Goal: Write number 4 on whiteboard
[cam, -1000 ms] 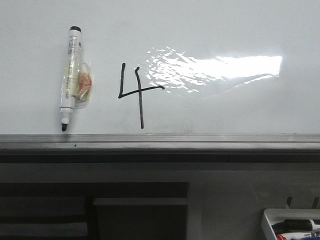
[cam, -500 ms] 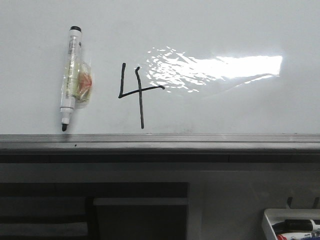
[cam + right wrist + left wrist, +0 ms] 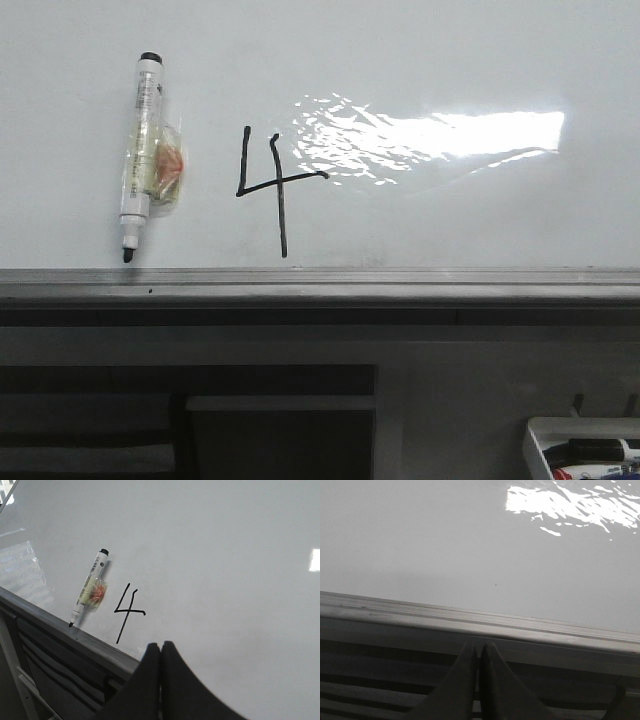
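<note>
Unmoved: one number 4 [image 3: 272, 190], one marker [image 3: 143, 150].

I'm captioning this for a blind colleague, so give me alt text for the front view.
A black hand-drawn number 4 sits on the whiteboard, just left of a bright glare patch. A marker lies to the 4's left, tip down near the grey ledge. A tray of markers shows bottom right.

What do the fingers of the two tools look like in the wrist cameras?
Only the fingers show. The left tool has two dark grey, smooth fingers that taper to a point. The right tool has black fingers with rounded tips. No cables or markings are visible.
</note>
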Robot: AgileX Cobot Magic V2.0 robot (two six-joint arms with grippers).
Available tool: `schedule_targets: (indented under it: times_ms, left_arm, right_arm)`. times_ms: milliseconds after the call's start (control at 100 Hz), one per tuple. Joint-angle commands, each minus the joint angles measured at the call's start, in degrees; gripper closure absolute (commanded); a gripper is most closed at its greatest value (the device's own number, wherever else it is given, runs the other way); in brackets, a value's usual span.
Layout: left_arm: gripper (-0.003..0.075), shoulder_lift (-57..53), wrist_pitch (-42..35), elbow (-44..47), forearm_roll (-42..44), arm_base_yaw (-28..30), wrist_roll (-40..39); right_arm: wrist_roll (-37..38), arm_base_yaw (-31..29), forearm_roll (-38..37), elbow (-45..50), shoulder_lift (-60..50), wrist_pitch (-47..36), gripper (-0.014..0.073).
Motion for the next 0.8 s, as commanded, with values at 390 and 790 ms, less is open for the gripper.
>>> schedule_targets:
  times_ms: [390,790]
  left_arm:
    - [0.0741,-1.6,-3.2,1.0,0.0,0.0,0.1]
    - [0.0741,-1.6,-3.2,1.0,0.0,0.0,0.1]
  right_arm:
    - [12.7,-18.5,-14.0,-1.7,0.3,-2.2,0.0654]
    - [16.6,-36.8,-19.8,4.0,-10.8,6.2,0.0654]
